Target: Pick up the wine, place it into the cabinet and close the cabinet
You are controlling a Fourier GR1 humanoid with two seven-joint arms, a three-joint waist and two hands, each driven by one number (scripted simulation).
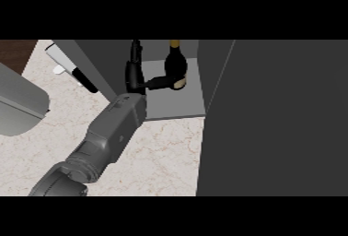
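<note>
A dark wine bottle [175, 62] with a gold-capped neck stands upright on the grey shelf [176, 105] inside the open cabinet. My left hand [136, 78] is just left of the bottle. Its fingers [136, 51] point straight up along the cabinet's left wall, and its thumb [159, 83] reaches across to touch the bottle's lower part. The fingers are not curled round the bottle, so the hand is open. Its grey forearm [112, 133] runs in from the lower left. My right hand does not show.
The large dark cabinet door [279, 120] stands open and fills the right side. A grey rounded appliance [20, 103] sits at the left edge, with a white object and black handle [80, 76] behind it. Marble counter [166, 152] lies in front of the cabinet.
</note>
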